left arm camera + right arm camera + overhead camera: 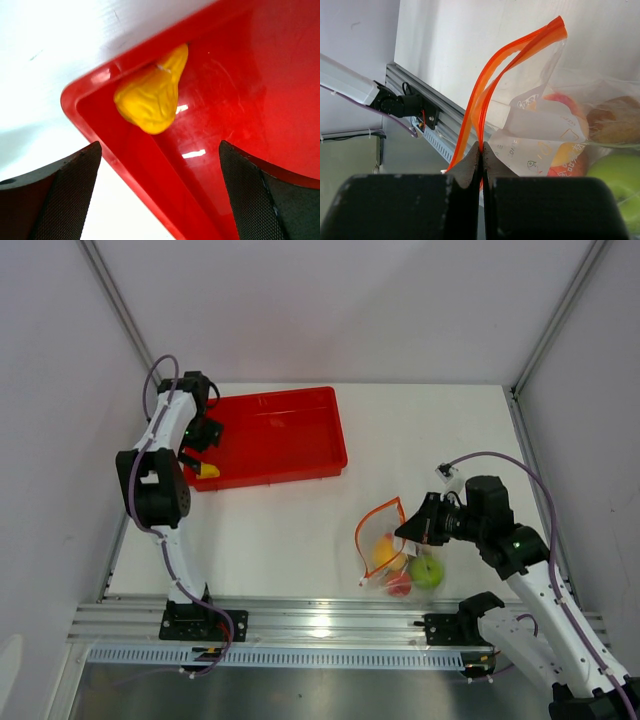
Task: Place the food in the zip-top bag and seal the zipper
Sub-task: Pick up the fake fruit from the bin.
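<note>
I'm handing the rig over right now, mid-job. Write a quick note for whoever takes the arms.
Left gripper: open, poised over the soft yellow toy piece in the near-left corner of the red plastic tray.
Right gripper: shut on the orange-red zipper strip of the small clear plastic bag, mouth gaping.
Done: green apple, orange-yellow peach, red fruit and brownish piece are bagged.
Left: bag the yellow piece, seal the zipper.

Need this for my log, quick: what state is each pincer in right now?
Left pincer: open, empty, aimed at the yellow piece in the red tray.
Right pincer: shut on the zipper of the zip-top bag.
</note>
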Available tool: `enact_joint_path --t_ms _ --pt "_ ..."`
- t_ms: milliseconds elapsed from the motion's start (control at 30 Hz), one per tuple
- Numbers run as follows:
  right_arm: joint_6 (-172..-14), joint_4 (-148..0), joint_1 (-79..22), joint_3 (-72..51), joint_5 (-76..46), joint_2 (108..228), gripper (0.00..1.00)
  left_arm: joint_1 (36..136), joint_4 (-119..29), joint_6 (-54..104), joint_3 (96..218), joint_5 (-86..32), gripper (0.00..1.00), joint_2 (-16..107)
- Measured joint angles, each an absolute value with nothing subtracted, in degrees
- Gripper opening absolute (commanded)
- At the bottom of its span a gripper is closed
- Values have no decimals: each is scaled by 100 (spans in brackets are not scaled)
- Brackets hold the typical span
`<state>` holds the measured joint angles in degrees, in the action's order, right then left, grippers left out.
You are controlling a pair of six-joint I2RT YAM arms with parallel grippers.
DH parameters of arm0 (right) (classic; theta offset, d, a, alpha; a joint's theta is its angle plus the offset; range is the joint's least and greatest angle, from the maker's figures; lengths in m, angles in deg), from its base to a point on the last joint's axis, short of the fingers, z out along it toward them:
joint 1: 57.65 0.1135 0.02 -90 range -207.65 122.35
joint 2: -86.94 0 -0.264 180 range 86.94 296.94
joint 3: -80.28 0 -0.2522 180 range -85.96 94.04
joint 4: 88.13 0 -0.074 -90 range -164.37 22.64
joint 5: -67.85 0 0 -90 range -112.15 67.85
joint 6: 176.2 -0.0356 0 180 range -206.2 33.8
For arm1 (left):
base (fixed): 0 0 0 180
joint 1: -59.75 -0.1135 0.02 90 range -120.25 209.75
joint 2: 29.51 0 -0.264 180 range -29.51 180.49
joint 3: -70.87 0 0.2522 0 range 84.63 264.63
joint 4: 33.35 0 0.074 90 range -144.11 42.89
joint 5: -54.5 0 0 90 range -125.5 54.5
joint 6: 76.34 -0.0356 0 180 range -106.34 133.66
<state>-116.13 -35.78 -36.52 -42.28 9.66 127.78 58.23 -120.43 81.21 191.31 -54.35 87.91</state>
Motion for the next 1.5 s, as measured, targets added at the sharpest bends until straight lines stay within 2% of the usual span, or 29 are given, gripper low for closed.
enact_joint_path --t_ms 633,1100,1500 --pt "-11565 -3567 -3783 -4335 1069 12758 0 5399 -11448 8110 18892 -5057 99 8863" --pt "-11506 -3580 -3866 -4396 1161 12732 0 5379 -11868 8123 18932 -4948 99 9427" --pt "-11500 -3567 -3908 -4418 1198 12662 0 5379 -11772 8125 18785 -4872 99 9436"
